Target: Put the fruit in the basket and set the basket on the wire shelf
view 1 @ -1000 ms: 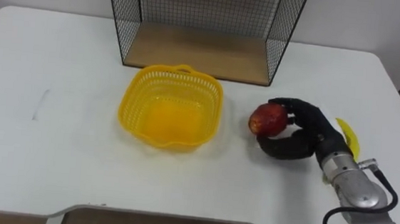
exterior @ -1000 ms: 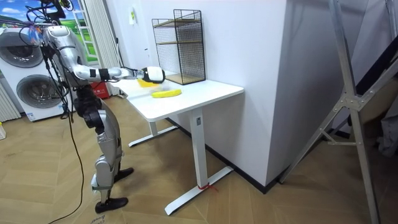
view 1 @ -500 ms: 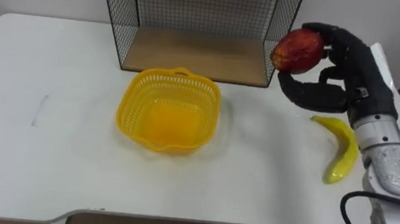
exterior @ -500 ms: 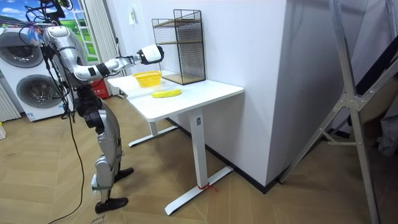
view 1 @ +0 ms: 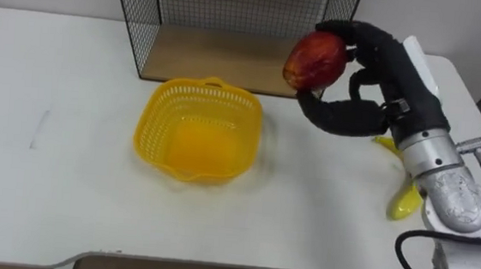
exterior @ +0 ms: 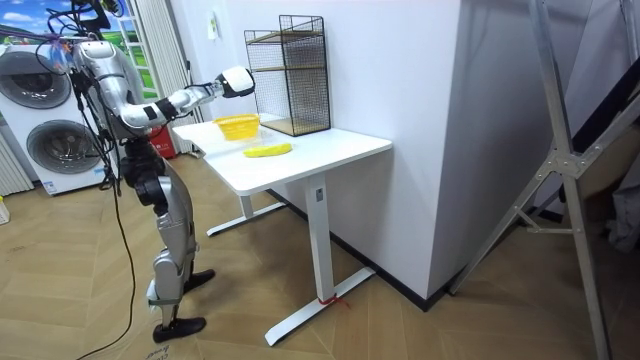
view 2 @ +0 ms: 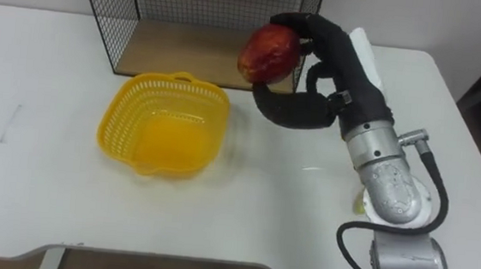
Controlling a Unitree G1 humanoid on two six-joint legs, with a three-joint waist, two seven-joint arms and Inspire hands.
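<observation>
My right hand [view 1: 367, 80] [view 2: 318, 72] is raised above the white table, its fingers and thumb curled round a red apple [view 1: 314, 59] [view 2: 268, 52]. Hand and apple hang just right of the yellow basket [view 1: 199, 131] [view 2: 164, 126], in front of the wire shelf [view 1: 232, 26] [view 2: 200, 20]. The basket stands empty on the table before the shelf's wooden floor. A yellow banana [view 1: 404, 197] lies on the table at the right, partly hidden behind my forearm. In the room view I stand at the table's end with the right hand [exterior: 237, 82] held out over the basket [exterior: 238, 126] and the banana [exterior: 268, 151] nearer the table's middle.
The black wire shelf [exterior: 290, 72] stands at the back of the white table [view 1: 49, 162], against the wall. Bare tabletop lies left of and in front of the basket. Washing machines [exterior: 50, 130] stand behind me.
My right hand has carried the apple leftward, from in front of the shelf's right post to a spot close beside the basket. The banana and basket have stayed put.
</observation>
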